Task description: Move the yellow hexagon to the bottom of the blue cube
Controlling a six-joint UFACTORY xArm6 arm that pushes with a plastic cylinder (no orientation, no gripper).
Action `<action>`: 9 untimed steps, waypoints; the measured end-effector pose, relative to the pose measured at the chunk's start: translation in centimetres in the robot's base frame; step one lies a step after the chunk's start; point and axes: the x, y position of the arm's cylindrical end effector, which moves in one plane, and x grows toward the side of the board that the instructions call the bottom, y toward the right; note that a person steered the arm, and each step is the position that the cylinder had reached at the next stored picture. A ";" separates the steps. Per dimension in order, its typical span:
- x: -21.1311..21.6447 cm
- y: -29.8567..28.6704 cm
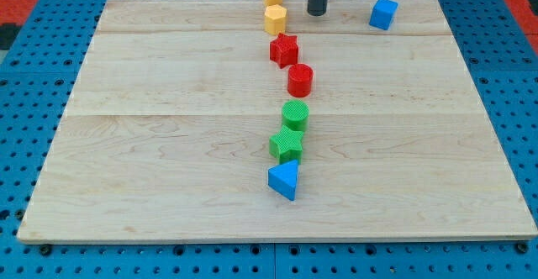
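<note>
My tip (316,13) rests on the pale wooden surface (168,144), between yellow hexagon (275,18) and glossy blue cube (383,14), seemingly touching neither; it is a plain rod with no hand to spread or pinch.

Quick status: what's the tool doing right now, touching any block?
My tip: no jaws, holds nothing, touching no block. It stands at the view's top, right of the yellow hexagon with a gap, left of the blue cube.
</note>
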 end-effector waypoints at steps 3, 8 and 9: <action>0.3 -10.4; 6.3 3.5; 11.1 5.9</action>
